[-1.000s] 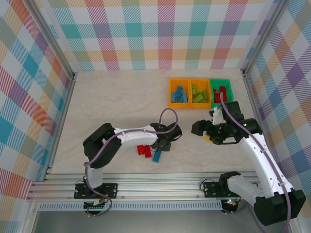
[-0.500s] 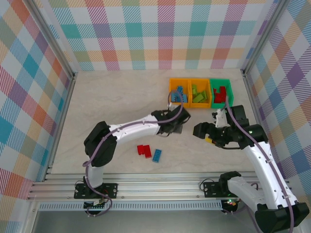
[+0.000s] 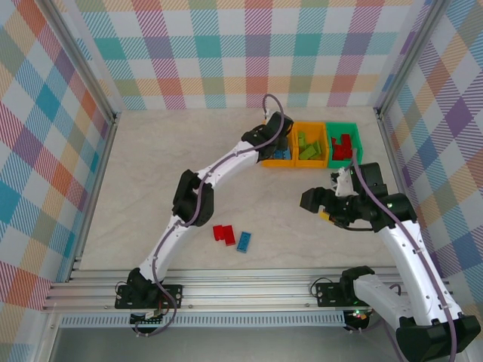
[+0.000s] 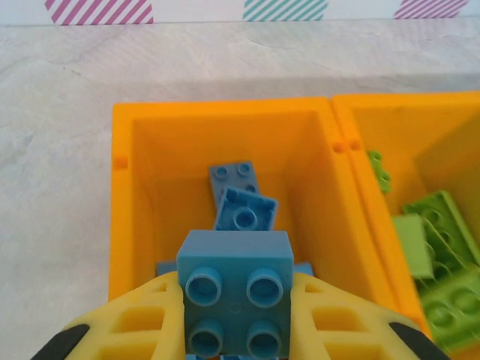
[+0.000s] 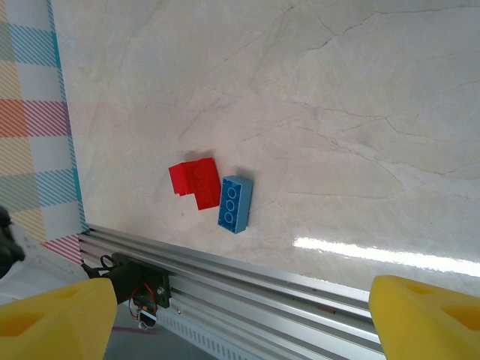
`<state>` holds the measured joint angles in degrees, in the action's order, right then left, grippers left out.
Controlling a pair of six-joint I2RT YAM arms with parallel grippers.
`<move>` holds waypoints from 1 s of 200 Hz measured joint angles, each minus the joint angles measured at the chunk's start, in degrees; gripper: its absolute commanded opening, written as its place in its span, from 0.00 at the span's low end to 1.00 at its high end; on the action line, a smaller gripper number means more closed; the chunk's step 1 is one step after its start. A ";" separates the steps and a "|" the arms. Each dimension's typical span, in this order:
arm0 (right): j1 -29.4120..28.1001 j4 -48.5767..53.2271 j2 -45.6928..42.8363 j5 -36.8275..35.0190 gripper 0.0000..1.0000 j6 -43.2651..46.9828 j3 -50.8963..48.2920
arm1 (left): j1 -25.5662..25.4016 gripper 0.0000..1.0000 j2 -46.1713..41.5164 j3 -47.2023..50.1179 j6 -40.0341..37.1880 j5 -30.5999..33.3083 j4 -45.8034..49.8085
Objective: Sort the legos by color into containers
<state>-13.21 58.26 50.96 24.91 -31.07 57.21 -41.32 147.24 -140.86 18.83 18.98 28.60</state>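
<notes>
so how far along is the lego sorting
Mostly done: blue legos sit in the left orange bin, lime ones in the middle bin, red ones in the green bin. In hand: the left gripper is shut on a blue brick above that bin. Left: two loose red legos and a loose blue lego on the table. The right gripper is open, holding nothing.

no readable text or labels
</notes>
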 measured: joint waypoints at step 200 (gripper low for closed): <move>-32.61 -10.43 30.34 -12.50 0.85 -0.81 12.22 | 1.77 0.64 -78.60 66.82 -15.89 -4.42 -11.85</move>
<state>-45.82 47.83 81.30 12.40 -31.88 69.43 -39.55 68.64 -74.04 2.94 14.57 16.75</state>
